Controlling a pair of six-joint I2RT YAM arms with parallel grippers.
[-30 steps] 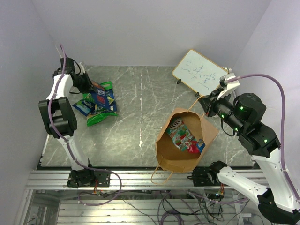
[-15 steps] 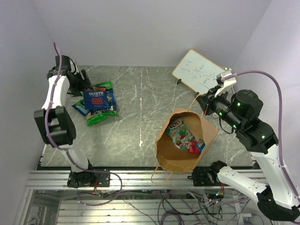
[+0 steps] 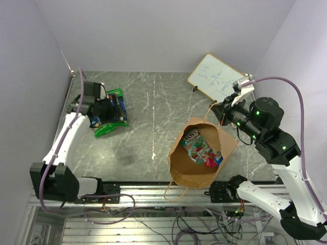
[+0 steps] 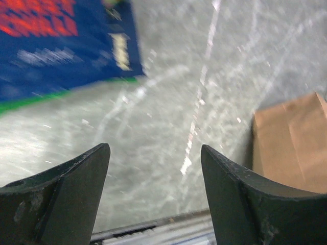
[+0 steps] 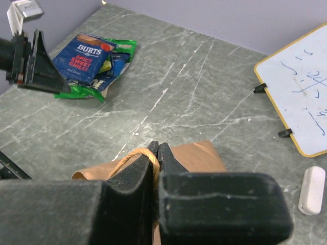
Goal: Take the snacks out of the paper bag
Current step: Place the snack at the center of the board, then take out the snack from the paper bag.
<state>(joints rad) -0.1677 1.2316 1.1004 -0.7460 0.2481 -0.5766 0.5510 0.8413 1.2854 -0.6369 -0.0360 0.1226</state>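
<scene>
On the veined grey stone tabletop [image 3: 153, 102] between plain lilac walls [image 3: 153, 35], the left gripper [image 4: 156, 153] gaped empty beside glossy snack packets [image 3: 110, 122], while more snack packets [image 3: 201, 148] lay inside the creased brown paper bag [image 3: 229, 144], its twisted handle [image 5: 134, 156] pinched by the right gripper [image 5: 157, 147].

The brown paper bag [image 3: 229, 144] sits at 4 o'clock on the desk [image 3: 153, 109], its mouth gaping upward, with red and green snacks [image 3: 202, 149] inside. At 10 o'clock a blue packet [image 5: 82, 51] lies flat on green packets [image 3: 108, 128].
</scene>
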